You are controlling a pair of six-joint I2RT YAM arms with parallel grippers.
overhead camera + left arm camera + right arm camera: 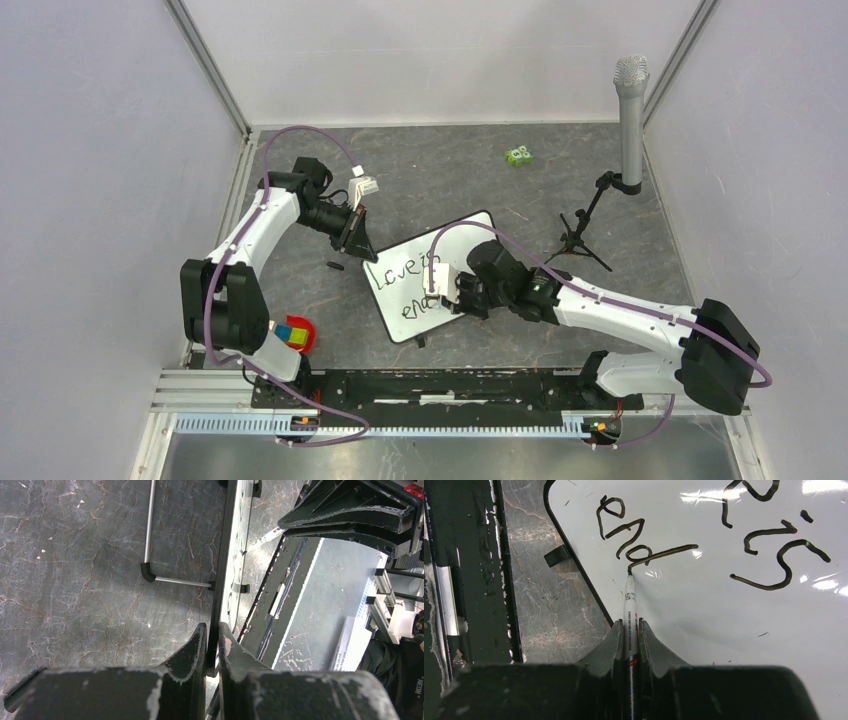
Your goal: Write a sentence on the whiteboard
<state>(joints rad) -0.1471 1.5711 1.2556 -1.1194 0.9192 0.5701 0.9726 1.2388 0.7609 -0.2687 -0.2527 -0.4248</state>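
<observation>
**Q:** Where is the whiteboard, and what is written on it?

**A:** The whiteboard (pixel 455 242) sits in the middle of the table (pixel 560 180), turned at an angle. The sentence (pixel 405 285) is in black marker on two lines: "Love is" above, "end" below.

**Q:** What are the grippers doing?

**A:** The left gripper (pixel 212 630) is pinched on the board's black frame at its left corner, seen edge-on from that wrist. The right gripper (pixel 630 627) is clamped around a marker (pixel 629 597). The marker's tip touches the board at the foot of the "d".

**Q:** Which step is this?

**A:** It is probably mid-word on the second line. The sentence looks unfinished, and there is bare white beyond the "d".

**Q:** How should it be done well?

**A:**
- **Steady the board:** The left grip should hold firm so the board does not slide under the pen's push.
- **Pressure:** It should be light and even, with the marker at a steady tilt, so the stroke neither thins nor skips.
- **Lifting:** The tip should come clear between letters.
- **Lettering:** New letters should match the size of "end" and run parallel to "Love is".
- **Smudging:** The fingers should stay off the fresh ink.
</observation>
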